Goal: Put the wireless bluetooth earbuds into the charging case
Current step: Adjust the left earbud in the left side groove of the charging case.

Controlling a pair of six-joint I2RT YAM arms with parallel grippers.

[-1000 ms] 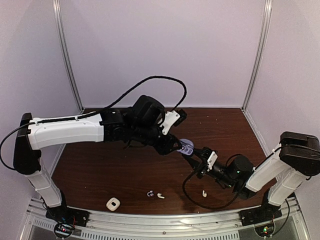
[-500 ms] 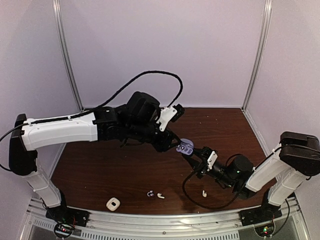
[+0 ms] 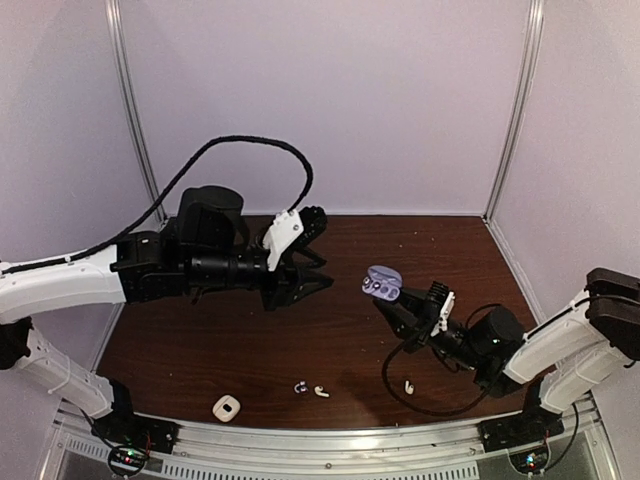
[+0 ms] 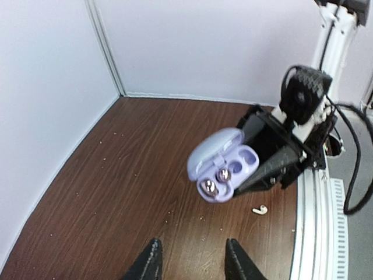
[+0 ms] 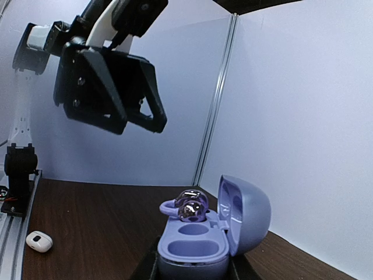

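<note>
My right gripper (image 3: pixel 393 304) is shut on the lilac charging case (image 3: pixel 383 284) and holds it above the table with the lid open. One dark purple earbud (image 5: pixel 190 208) sits in the case's far slot; the near slot (image 5: pixel 193 247) is empty. My left gripper (image 3: pixel 317 273) hangs open and empty to the left of the case, well apart from it. On the table near the front lie a dark purple earbud (image 3: pixel 300 386), a white earbud (image 3: pixel 321 391) beside it, and another white earbud (image 3: pixel 408 385) under my right arm.
A small white case (image 3: pixel 227 407) lies at the front left of the brown table (image 3: pixel 220 330). Pale walls with metal posts (image 3: pixel 136 130) close in the back and sides. A metal rail (image 3: pixel 320 445) runs along the near edge.
My left gripper has drawn back to the left, away from the lilac case, and the purple earbud stays in the case. My right gripper has shifted slightly right with the case.
</note>
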